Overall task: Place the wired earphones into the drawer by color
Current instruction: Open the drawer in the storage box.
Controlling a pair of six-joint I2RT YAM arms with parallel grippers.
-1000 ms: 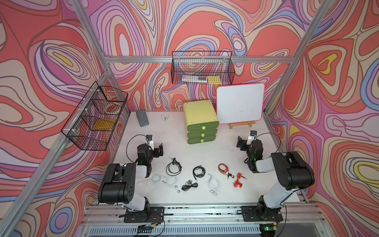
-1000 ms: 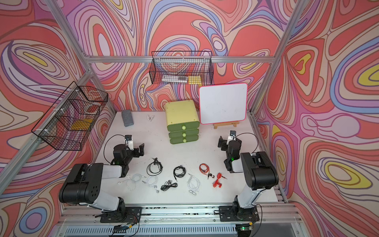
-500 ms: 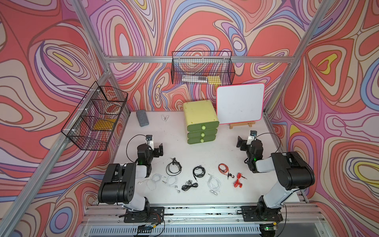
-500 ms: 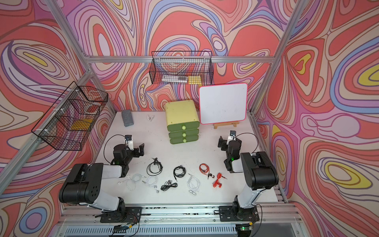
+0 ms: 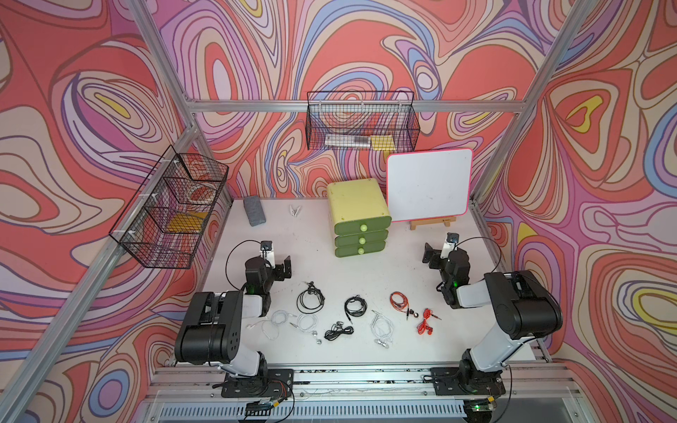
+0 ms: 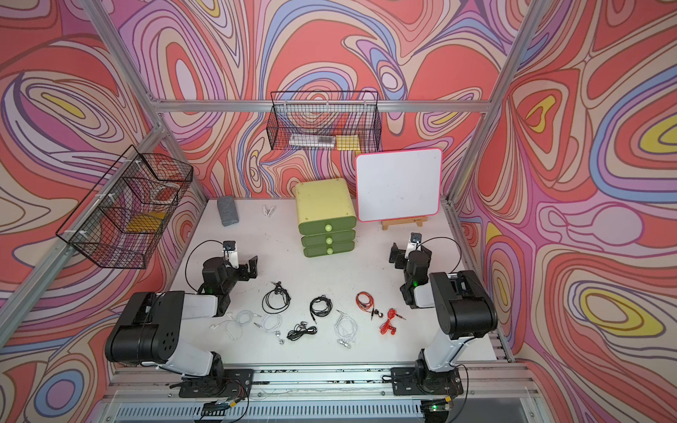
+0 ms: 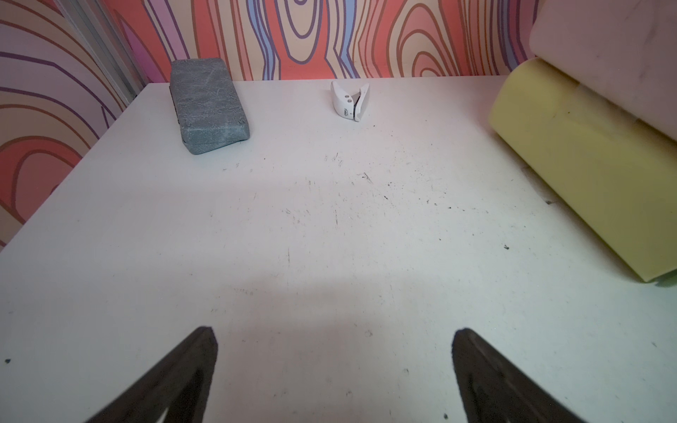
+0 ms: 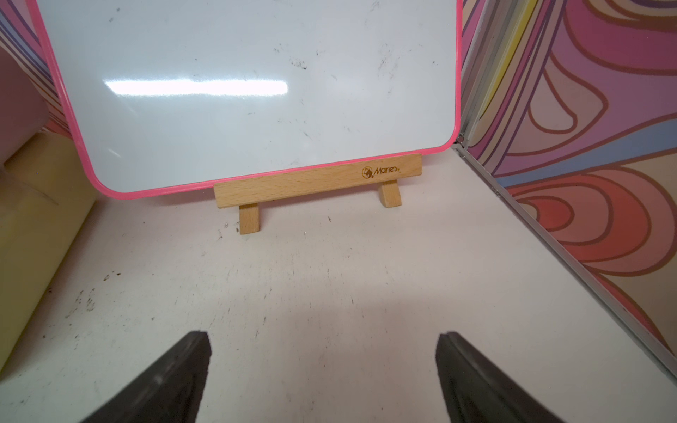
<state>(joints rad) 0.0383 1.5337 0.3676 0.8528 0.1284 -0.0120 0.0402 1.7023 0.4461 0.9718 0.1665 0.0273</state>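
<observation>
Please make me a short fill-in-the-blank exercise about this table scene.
1. The cabinet has ___ green drawers.
2. The whiteboard rests on a ___ stand.
3. On the table lie ___ red earphone bundles.
4. The left end effector and right end effector are both ___.
Missing: three; wooden; two; open.

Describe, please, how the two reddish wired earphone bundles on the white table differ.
The orange-red earphone bundle is wound in an open round loop; the bright red earphone bundle is bunched into a narrow tangle. The orange-red one lies nearer the green drawer unit, the bright red one nearer the front edge. Both lie loose on the white table.
</observation>
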